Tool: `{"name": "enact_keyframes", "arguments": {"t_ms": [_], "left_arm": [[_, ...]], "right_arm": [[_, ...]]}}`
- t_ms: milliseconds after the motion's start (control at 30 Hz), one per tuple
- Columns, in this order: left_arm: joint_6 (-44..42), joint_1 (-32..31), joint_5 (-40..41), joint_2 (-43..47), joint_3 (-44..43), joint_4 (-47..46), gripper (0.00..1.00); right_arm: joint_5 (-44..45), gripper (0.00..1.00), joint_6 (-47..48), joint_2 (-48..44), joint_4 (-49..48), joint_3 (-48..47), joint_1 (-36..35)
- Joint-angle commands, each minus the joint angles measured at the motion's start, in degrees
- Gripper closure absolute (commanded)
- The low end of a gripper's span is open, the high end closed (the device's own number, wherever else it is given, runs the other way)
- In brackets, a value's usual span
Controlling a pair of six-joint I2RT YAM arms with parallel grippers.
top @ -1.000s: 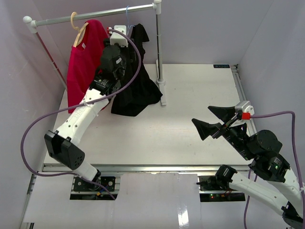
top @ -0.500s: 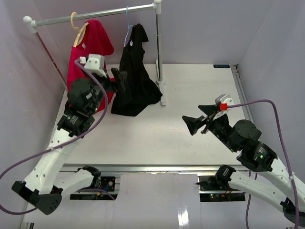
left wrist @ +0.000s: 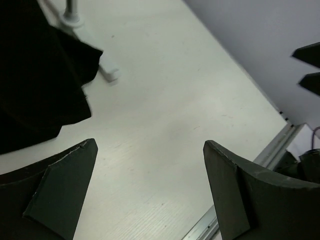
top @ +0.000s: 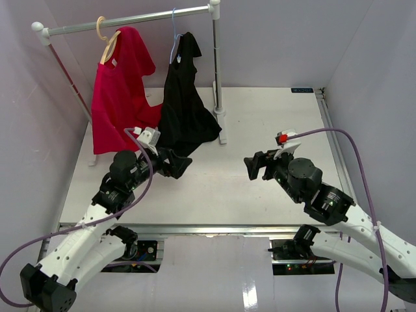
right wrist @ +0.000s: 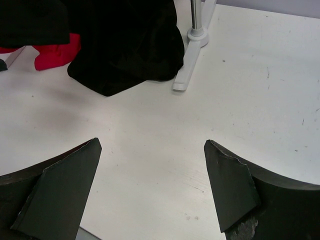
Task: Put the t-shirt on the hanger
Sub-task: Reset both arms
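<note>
The black t-shirt [top: 185, 104] hangs from the light-blue wire hanger [top: 173, 29], whose hook sits on the rail; its hem bunches on the table. My left gripper [top: 177, 164] is open and empty, well above the table just in front of the hem. In the left wrist view the t-shirt [left wrist: 35, 75] fills the upper left, beyond that open gripper [left wrist: 150, 145]. Over the table's middle right, my right gripper [top: 257, 166] stands open and empty. The right wrist view has the t-shirt [right wrist: 125, 45] well ahead of the gripper [right wrist: 152, 142].
A red shirt [top: 120, 84] hangs on a tan wooden hanger [top: 107, 42] at the rail's [top: 130, 21] left. The rack's white post [top: 216, 65] and foot [right wrist: 187, 75] stand right of the black shirt. Purple walls close three sides.
My left arm has drawn back from the hanging black t-shirt, down toward the near edge, its jaws spread wide. My right gripper has moved left and lower.
</note>
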State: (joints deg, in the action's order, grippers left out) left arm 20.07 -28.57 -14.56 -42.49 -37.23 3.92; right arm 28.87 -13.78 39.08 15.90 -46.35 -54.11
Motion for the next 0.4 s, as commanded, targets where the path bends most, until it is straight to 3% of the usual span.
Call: {"name": "enact_keyframes", "arguments": {"t_ms": [0, 367], "left_arm": [[2.8, -0.3, -4.7, 4.5, 0.4, -6.6, 0.02], [3.2, -0.7, -2.7, 9.5, 0.9, -4.8, 0.02]], "right_arm": [[2.8, 0.1, -1.8, -1.9, -3.5, 1.3, 0.0], [3.7, 0.1, -1.3, -0.8, -2.5, 0.9, -0.1]]}}
